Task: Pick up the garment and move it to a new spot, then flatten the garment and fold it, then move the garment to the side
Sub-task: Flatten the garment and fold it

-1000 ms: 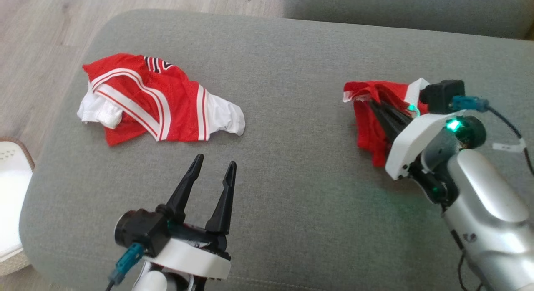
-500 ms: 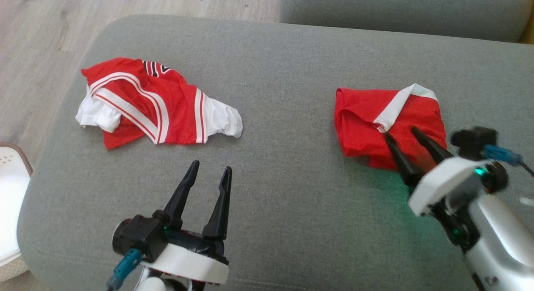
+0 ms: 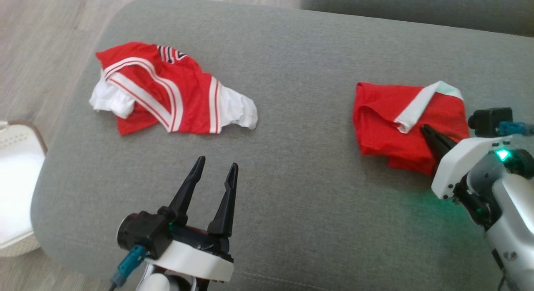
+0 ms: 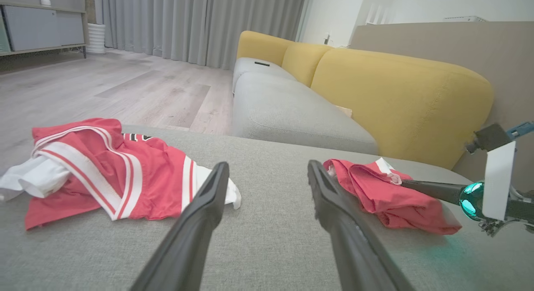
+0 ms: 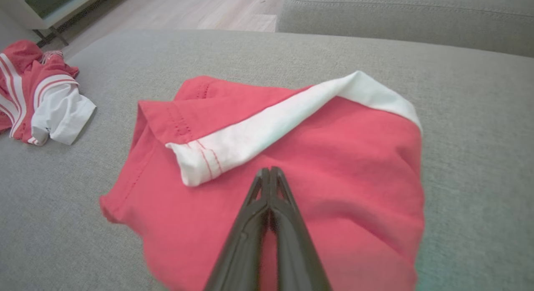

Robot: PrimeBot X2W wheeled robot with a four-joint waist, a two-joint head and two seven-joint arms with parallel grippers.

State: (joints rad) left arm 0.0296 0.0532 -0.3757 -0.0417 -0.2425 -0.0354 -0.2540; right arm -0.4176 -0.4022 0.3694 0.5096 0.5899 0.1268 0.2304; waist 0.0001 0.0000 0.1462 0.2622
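1. At the far left, on the floor beside the sofa seat (image 3: 292, 207), stands a pale container with a brown rim (image 3: 41, 140). It is cut off by the frame edge. Its inside reads as plain white, and I cannot tell what it holds, if anything.
2. On the left part of the seat lies a crumpled red-and-white garment (image 3: 167, 94). It is bunched up with its striped trim twisted, neither flattened nor folded. If it belongs to the job, all of its steps are left.
3. The left end effector (image 3: 217, 161) hovers over bare cushion near the front edge. Its fingers are spread apart and hold nothing, and it is well clear of both garments.
4. On the right part of the seat lies the partly folded red garment (image 3: 400, 115), a compact packet with a white band turned across the top. Its folding does not look done yet, though it seems already set off to the side.
5. The right end effector (image 5: 269, 170) has its fingers pressed together, tips over the packet's near half. No cloth shows pinched between them, but this garment does not look finished yet.
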